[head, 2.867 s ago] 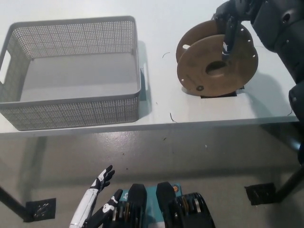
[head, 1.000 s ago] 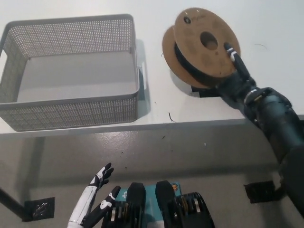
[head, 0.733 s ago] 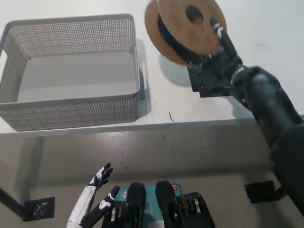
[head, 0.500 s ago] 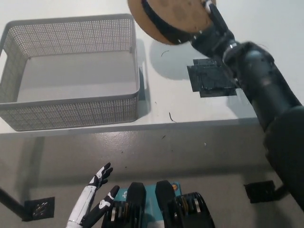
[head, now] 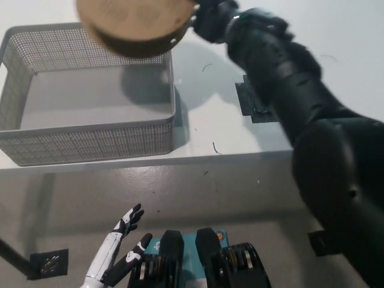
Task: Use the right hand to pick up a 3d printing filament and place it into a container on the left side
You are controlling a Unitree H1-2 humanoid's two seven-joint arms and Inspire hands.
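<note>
**Spool held in the air above the basket's far corner**

The black right hand point(head: 210, 18) is closed on the brown spool point(head: 135, 24) and holds it up, above the far right corner of the grey basket point(head: 90, 141). The spool looks blurred and its top is cut by the edge of the picture. It does not touch the basket; its shadow point(head: 147, 81) falls on the basket floor and the right wall. The black right arm point(head: 288, 90) crosses the white table point(head: 204, 132) and covers a part of the black mat point(head: 252, 105) that lies right of the basket. A few thin dark threads point(head: 215, 147) lie on the table near the front edge. The white left hand point(head: 123, 249) rests low at the bottom left, under the table level, with its fingers spread and holding nothing.
</note>
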